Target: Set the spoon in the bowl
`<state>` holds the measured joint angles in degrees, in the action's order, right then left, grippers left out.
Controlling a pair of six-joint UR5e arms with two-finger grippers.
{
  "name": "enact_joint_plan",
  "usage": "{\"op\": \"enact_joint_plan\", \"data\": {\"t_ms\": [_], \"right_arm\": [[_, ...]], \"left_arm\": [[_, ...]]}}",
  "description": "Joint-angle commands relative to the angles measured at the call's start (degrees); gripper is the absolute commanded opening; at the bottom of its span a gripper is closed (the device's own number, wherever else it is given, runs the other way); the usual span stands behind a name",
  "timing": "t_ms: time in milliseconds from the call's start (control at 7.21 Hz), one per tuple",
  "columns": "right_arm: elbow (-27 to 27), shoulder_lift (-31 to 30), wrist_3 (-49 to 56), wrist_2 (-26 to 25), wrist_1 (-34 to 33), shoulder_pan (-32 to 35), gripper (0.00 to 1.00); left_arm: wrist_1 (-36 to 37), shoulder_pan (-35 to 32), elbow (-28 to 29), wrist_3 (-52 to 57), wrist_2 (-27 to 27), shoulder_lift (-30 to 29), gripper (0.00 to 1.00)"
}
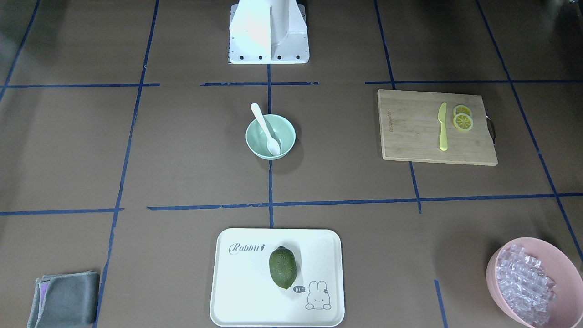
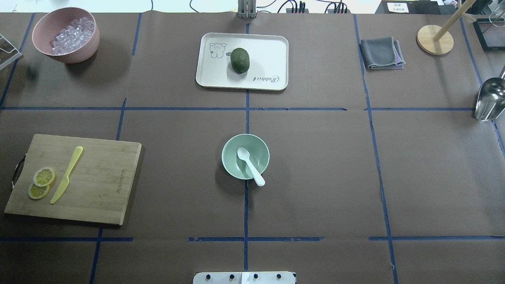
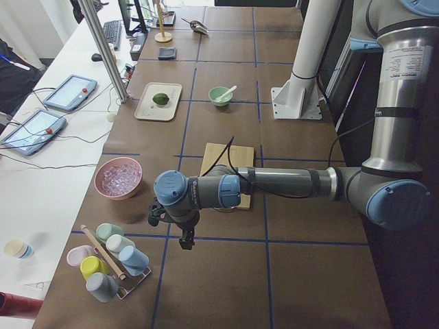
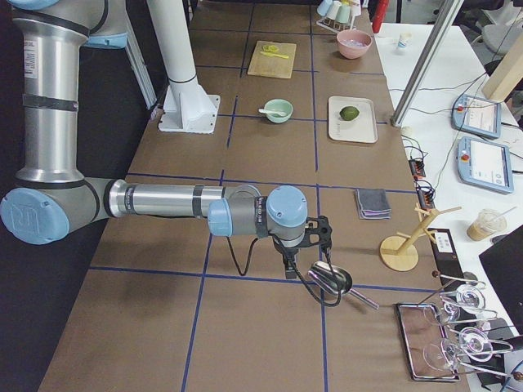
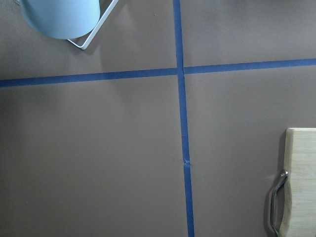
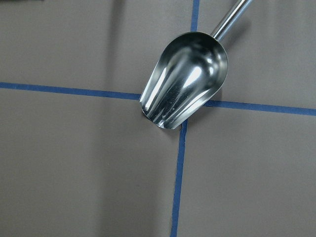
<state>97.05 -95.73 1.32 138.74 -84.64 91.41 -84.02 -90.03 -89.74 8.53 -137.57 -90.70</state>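
The white spoon [image 2: 251, 166] lies in the mint-green bowl [image 2: 229, 163] at the table's middle. Its scoop rests on the bowl's inside and its handle sticks out over the rim toward the robot's base. Both also show in the front-facing view, spoon [image 1: 265, 127] and bowl [image 1: 253, 145]. My left gripper [image 3: 185, 238] hangs over bare table far off at the left end, seen only in the exterior left view; it is open. My right gripper [image 4: 292, 268] hangs far off at the right end above a metal scoop; it is open too.
A wooden cutting board [image 2: 98, 173] holds a yellow knife [image 2: 67, 174] and lemon slices [image 2: 41, 182]. A white tray [image 2: 272, 47] holds a green fruit [image 2: 240, 60]. A pink bowl [image 2: 79, 51] of ice, a grey cloth [image 2: 380, 53], a metal scoop [image 6: 185, 91] and a cup rack [image 3: 110, 257] stand around.
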Motion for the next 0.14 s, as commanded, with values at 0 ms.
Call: {"op": "enact_joint_plan", "data": {"t_ms": [0], "right_arm": [[0.2, 0.0, 0.0, 0.0, 0.0, 0.0, 1.0]], "left_arm": [[0.0, -0.1, 0.0, 0.0, 0.0, 0.0, 1.0]]}}
